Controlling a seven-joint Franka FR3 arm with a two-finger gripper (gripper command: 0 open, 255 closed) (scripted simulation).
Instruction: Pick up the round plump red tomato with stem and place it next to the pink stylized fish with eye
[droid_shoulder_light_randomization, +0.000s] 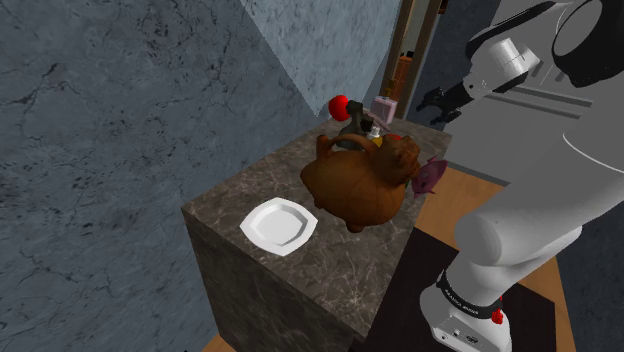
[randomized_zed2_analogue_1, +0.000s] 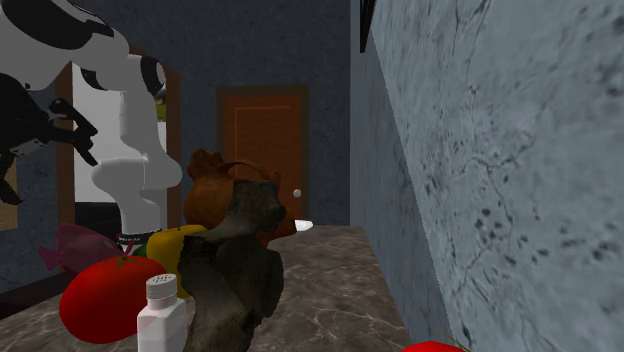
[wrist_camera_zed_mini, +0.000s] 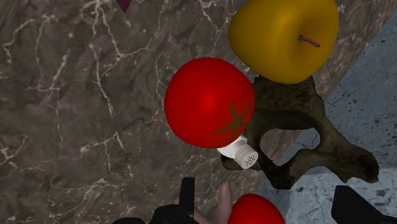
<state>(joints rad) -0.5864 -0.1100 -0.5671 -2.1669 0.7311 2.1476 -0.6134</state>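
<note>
In the second exterior view, starting from its left, the all-black two-finger gripper (randomized_zed2_analogue_1: 70, 135) hangs high above the dark marble counter (randomized_zed2_analogue_1: 330, 270). Its fingers stand wide apart and hold nothing. Lower down lies the magenta-pink stylized fish (randomized_zed2_analogue_1: 72, 246). Near it, toward the right, the round plump red tomato with a green star-shaped stem (randomized_zed2_analogue_1: 108, 297) sits on the counter. Just beside the tomato stands a small white shaker with a holed cap (randomized_zed2_analogue_1: 160, 318). Next come a dark bone-like sculpture (randomized_zed2_analogue_1: 238, 265) and a yellow apple (randomized_zed2_analogue_1: 172, 240) beyond them.

In the wrist view the tomato lies ahead of the open fingers and apart from them, with the shaker half under its edge. I judge that the gripper must go forward and down. The tomato is round, so any closing direction would serve, but the shaker side looks risky.
</note>
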